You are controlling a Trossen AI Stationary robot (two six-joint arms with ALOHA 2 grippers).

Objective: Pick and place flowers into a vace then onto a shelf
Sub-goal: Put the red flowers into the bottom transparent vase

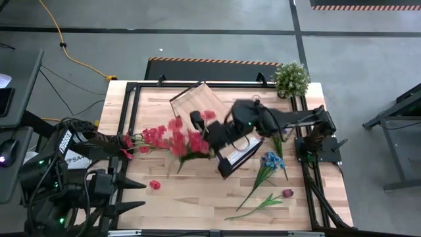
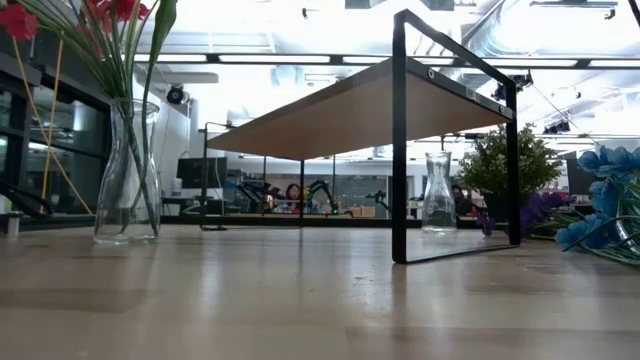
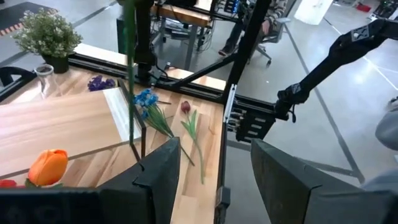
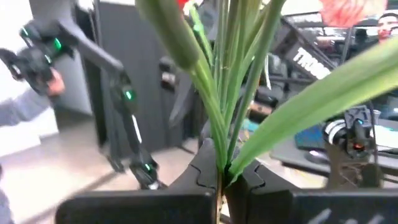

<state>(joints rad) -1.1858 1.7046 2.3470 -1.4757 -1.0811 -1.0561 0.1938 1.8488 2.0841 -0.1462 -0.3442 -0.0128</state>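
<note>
Stems sat clamped in your right pincer; left pincer stood half open, empty. Next, seat them in the vase.

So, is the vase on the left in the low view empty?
No, the vase on the left holds several green flower stems with red blooms above its mouth.

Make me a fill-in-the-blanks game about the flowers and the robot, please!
1. The right end effector is shut on the ___ flower stems.
2. The flower lying on the table beside the dark red flower is ___.
3. The left end effector holds nothing; it is ___.
4. The vase beside the potted plant is ___.

Missing words: green; blue; open; empty
</note>
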